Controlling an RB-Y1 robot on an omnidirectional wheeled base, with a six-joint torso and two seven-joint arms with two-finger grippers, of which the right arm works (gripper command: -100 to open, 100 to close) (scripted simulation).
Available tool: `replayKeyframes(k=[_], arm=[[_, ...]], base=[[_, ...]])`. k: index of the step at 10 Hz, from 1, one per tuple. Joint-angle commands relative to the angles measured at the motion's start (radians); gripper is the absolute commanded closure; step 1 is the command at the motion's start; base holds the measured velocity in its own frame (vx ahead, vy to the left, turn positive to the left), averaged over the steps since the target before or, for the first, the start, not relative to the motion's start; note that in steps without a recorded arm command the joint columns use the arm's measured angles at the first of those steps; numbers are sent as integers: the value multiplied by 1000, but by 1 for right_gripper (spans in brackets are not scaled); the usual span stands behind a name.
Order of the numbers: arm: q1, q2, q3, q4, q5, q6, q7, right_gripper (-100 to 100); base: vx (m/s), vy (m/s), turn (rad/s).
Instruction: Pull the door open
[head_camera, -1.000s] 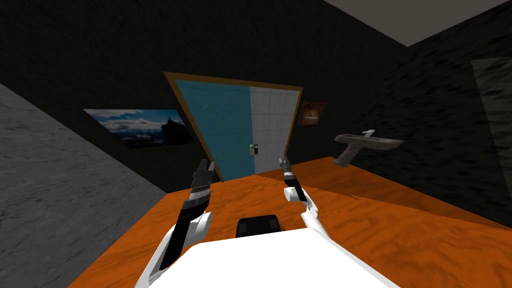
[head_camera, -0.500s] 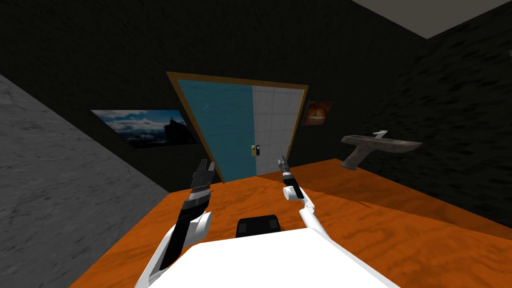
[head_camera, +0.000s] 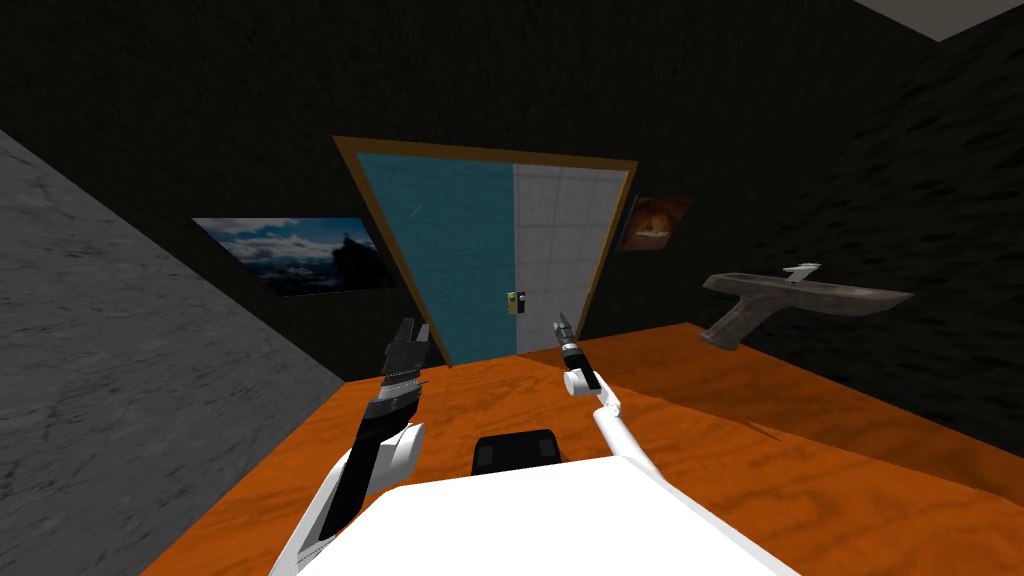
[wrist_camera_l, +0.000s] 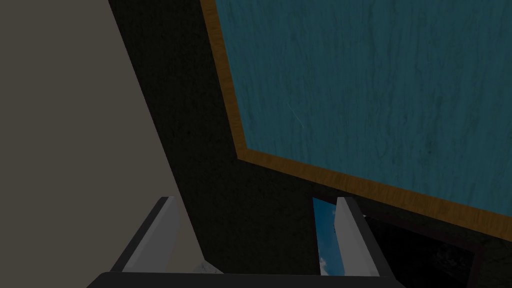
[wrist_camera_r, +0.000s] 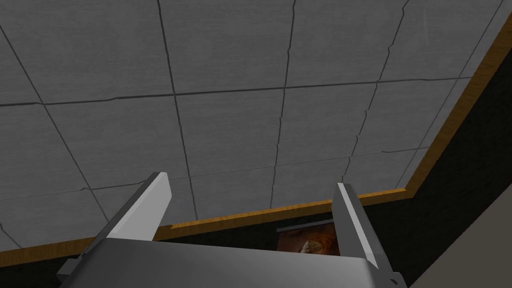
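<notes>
Teal door panel (head_camera: 440, 250) stands straight ahead in a brown wooden frame (head_camera: 480, 152), across the orange wood-grain floor (head_camera: 760, 470). It fills the left part of the frame, and a grey tiled surface (head_camera: 560, 230) fills the right part. A small yellow-green and dark handle (head_camera: 515, 301) sits at the seam between them.

Both hands hang short of the door. The left hand (head_camera: 412, 335) has its fingers apart and looks at the panel's top corner. The right hand (head_camera: 563, 325) also has its fingers apart and points at the tiled surface.

The step in hand looks like the approach. The right hand is on the handle's side, so it seems the better one to use. It should drop its aim to the handle, keep the fingers spread until they straddle it, then clamp. The base should stop early enough to leave room for the panel to swing towards me.

Against the frame of a second ago, the whole head view has shifted:
- The grey wall-mounted sink (head_camera: 800, 295) and the orange-toned picture (head_camera: 655, 222) sit further right.
- The doorway looks a little larger.

That is my own turn and advance, not a move of the things. The right hand has edged slightly; the left holds its pose.
</notes>
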Motion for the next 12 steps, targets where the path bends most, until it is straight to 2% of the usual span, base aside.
replayKeyframes(k=[1,8,12], arm=[[-20,-5,0,40,-5,10,-1,-100],[-108,-19,1,208,-23,39,-1,-100],[-150,-25,2,289,-32,53,-2,-100]], base=[[100,9,58],[105,22,62],[104,12,53]])
